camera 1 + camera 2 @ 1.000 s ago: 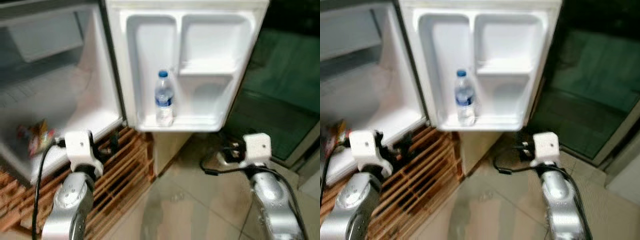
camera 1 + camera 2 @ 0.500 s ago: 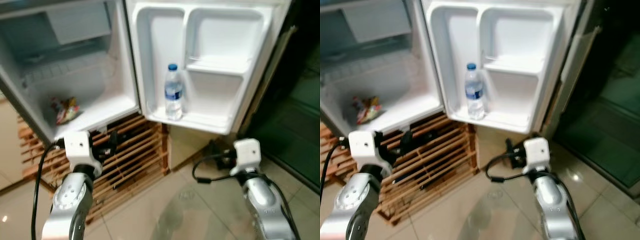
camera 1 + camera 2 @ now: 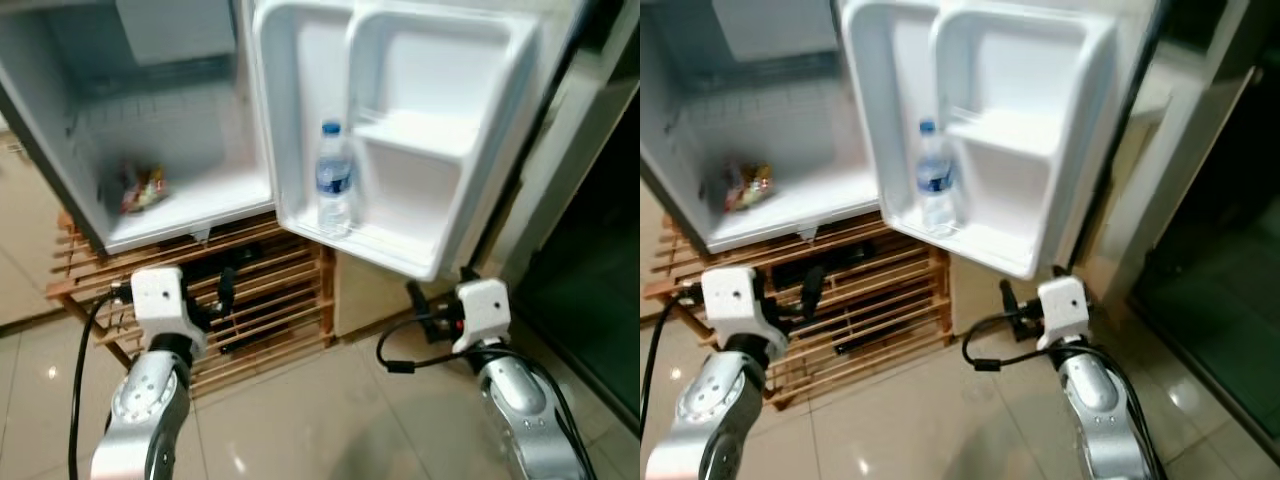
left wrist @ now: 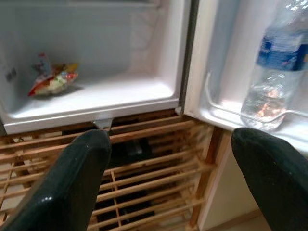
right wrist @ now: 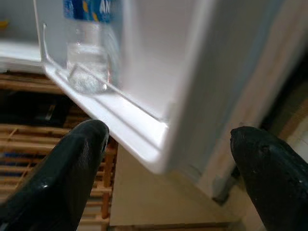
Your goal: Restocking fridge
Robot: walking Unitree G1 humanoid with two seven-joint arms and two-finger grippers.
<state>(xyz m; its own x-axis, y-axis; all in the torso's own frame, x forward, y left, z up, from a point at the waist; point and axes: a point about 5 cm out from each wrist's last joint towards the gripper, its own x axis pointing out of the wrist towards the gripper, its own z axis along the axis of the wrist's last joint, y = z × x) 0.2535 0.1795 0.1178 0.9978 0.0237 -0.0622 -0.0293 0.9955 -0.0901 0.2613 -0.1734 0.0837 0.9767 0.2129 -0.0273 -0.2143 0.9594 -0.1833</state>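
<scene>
A small white fridge (image 3: 190, 205) stands open on a wooden slatted rack (image 3: 265, 300). Its door (image 3: 420, 150) is swung wide, and a clear water bottle (image 3: 335, 180) with a blue cap stands upright in the door's bottom shelf. A colourful snack packet (image 3: 145, 190) lies on the fridge floor. My left gripper (image 4: 171, 187) is open and empty, held low in front of the rack. My right gripper (image 5: 168, 178) is open and empty, just below the door's lower corner, with the water bottle (image 5: 89, 53) close ahead.
Glossy beige floor tiles (image 3: 320, 420) lie in front of the fridge. A pale wall or frame edge (image 3: 570, 150) and dark glass stand to the right of the door. A black cable (image 3: 400, 350) loops by my right wrist.
The camera has shifted, so the fridge now sits further right and higher in view. More floor shows at the left. Both grippers stay open and low.
</scene>
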